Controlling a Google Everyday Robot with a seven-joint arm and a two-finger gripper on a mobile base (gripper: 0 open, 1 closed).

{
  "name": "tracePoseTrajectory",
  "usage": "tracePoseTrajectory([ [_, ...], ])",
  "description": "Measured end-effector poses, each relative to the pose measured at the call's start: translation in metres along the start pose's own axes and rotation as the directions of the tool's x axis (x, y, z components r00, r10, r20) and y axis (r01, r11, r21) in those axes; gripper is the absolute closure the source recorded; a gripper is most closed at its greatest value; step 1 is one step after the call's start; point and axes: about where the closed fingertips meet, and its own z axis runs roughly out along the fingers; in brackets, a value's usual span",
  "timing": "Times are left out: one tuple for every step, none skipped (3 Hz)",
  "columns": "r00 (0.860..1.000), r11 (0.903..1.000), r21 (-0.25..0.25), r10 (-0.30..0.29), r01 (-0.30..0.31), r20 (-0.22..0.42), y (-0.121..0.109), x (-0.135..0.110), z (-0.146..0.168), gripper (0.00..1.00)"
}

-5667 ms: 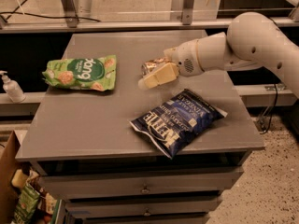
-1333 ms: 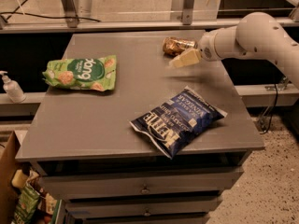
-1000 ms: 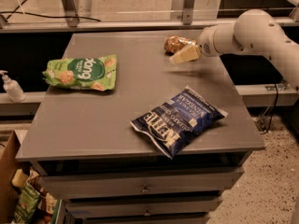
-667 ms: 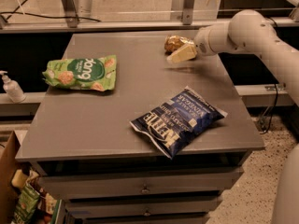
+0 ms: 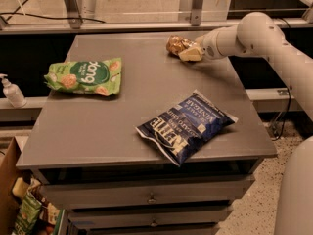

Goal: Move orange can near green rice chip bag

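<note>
The orange can [image 5: 174, 44] lies on its side at the far right of the grey table [image 5: 127, 106], mottled orange-brown. My gripper [image 5: 190, 53] reaches in from the right on its white arm [image 5: 254, 33] and sits right against the can's right side, touching it or nearly so. The green rice chip bag [image 5: 85, 76] lies flat at the table's left, well apart from the can.
A dark blue Kettle chip bag [image 5: 186, 125] lies at the front right of the table, near the edge. A soap dispenser bottle [image 5: 11, 92] stands on a ledge to the left. Drawers sit under the table top. A box with packets is at the lower left.
My gripper has moved down and toward the far right of the table, from beside the can to right against it. The can seems shifted slightly left. The bags have not moved.
</note>
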Motion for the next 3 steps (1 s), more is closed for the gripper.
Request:
tracePoseTrajectory([
  [0.999, 0.9996, -0.018, 0.024, -0.023, 0.033, 0.000, -0.009, -0.013, 0.65],
  [0.995, 0.9964, -0.079, 0.039, -0.033, 0.086, 0.018, -0.028, -0.033, 0.88],
  [0.990, 0.9817, -0.187, 0.058, -0.033, 0.130, 0.060, -0.046, -0.040, 1.00],
])
